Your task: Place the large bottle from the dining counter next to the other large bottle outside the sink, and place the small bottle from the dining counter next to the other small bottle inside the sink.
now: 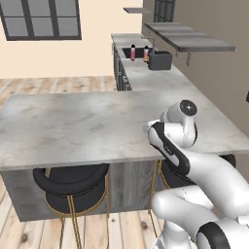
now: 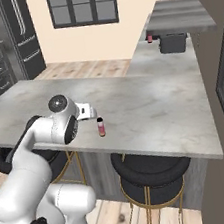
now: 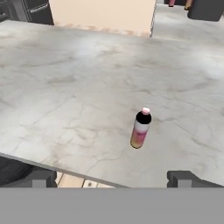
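One bottle stands upright on the dining counter, close to its near edge. It is dark with a pink-to-orange label and a pink cap, and I cannot tell whether it is the large or the small one. My gripper hangs open just short of the counter edge, with the bottle ahead and slightly right of centre, untouched. In the right base view the gripper sits just left of the bottle. Far off, a pink bottle stands at the sink and an orange bottle stands beside it.
A dark boxy appliance sits on the far counter right of the two bottles, under a wall shelf. Black round stools with gold legs stand under the dining counter's near edge. A wall runs along the right.
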{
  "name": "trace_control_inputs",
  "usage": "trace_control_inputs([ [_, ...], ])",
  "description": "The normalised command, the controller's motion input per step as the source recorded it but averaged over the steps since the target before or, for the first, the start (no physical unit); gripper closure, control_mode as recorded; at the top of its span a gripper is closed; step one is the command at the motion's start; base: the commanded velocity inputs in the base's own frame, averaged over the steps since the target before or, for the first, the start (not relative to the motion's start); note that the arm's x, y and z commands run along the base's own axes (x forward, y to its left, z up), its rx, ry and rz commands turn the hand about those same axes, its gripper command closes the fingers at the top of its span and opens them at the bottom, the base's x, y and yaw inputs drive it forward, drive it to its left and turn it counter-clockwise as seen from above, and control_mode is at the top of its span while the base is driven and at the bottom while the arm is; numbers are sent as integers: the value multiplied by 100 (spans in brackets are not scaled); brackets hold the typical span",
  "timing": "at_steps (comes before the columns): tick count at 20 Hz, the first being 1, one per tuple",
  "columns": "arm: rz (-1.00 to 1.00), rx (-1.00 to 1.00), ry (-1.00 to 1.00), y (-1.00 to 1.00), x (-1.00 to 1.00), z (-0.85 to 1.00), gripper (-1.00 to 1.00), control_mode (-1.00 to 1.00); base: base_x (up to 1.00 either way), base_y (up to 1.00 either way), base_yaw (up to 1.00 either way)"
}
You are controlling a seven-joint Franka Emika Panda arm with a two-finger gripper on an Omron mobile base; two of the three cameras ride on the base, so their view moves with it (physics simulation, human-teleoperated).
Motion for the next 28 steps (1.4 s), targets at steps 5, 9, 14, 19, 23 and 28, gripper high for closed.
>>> trace_control_inputs([
  [5,0,0,3,-8,12,-18,-100,-100,0,0,0],
  [9,0,0,3,-12,16,-15,-100,-100,0,0,0],
  [14,0,0,4,-10,18,-15,-100,-100,0,0,0],
  [19,0,0,5,-13,18,-15,-100,-100,0,0,0],
  [23,0,0,3,-15,26,-16,-100,-100,0,0,0],
  [28,0,0,0,-13,12,-16,-100,-100,0,0,0],
])
